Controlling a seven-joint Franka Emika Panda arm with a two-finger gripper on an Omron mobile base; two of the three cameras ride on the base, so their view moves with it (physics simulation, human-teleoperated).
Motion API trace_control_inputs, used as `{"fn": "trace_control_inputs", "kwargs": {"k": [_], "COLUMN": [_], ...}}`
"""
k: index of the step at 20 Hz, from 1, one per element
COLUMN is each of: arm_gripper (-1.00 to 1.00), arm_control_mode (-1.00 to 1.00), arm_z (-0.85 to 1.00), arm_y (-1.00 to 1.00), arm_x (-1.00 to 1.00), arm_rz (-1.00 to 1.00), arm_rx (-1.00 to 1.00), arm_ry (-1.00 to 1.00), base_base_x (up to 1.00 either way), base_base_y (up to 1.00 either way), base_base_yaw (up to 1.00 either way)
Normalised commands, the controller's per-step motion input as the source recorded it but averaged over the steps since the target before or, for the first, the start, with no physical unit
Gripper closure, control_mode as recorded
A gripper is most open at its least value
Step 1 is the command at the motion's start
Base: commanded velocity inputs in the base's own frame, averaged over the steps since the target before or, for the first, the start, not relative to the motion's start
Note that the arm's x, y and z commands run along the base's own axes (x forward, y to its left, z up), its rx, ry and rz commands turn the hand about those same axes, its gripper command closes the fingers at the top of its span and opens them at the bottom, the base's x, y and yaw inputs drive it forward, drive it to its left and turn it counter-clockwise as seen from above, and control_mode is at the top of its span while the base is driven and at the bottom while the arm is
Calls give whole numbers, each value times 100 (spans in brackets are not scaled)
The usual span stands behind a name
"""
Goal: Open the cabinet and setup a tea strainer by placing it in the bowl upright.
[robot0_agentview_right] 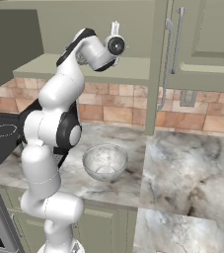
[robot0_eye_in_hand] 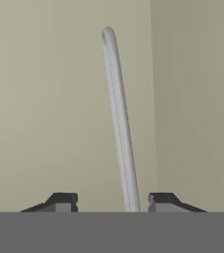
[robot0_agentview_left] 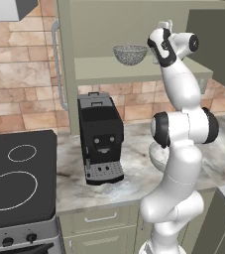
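The cabinet [robot0_agentview_left: 119, 69] stands open, its door [robot0_agentview_left: 66, 59] swung out edge-on. The tea strainer [robot0_agentview_left: 130, 53] sits rim-up on the plain shelf inside. In the left base view the gripper [robot0_agentview_left: 166, 24] is raised into the cabinet opening at about 2 o'clock from the strainer, near it but apart. In the hand view the pincer's two dark tips are spread, and a thin silver rod [robot0_eye_in_hand: 118, 118] with a rounded top rises between them without touching either, nearer the right-hand tip; I cannot tell what the rod belongs to. Behind it is plain sage-green wall. The bowl [robot0_agentview_right: 105, 162] rests upright on the marbled counter [robot0_agentview_right: 182, 173], at roughly 6 o'clock below the hand in the right base view; in the left base view the arm's elbow hides most of it. A black coffee machine [robot0_agentview_left: 101, 136] stands on the counter at about 7 o'clock from the strainer, directly under the shelf's left part, and a black stove top [robot0_agentview_left: 15, 173] lies at its 9 o'clock.
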Motion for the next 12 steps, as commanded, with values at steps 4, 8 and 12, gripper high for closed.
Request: {"fn": "trace_control_inputs", "kwargs": {"k": [4, 8, 12], "arm_gripper": [100, 100, 100], "arm_control_mode": [-100, -100, -100], "arm_z": [0, 0, 0], "arm_y": [0, 0, 0], "arm_x": [0, 0, 0], "arm_rz": [0, 0, 0], "arm_rx": [0, 0, 0], "arm_ry": [0, 0, 0], "base_base_x": [0, 0, 0], "base_base_y": [0, 0, 0], "base_base_yaw": [0, 0, 0]}}
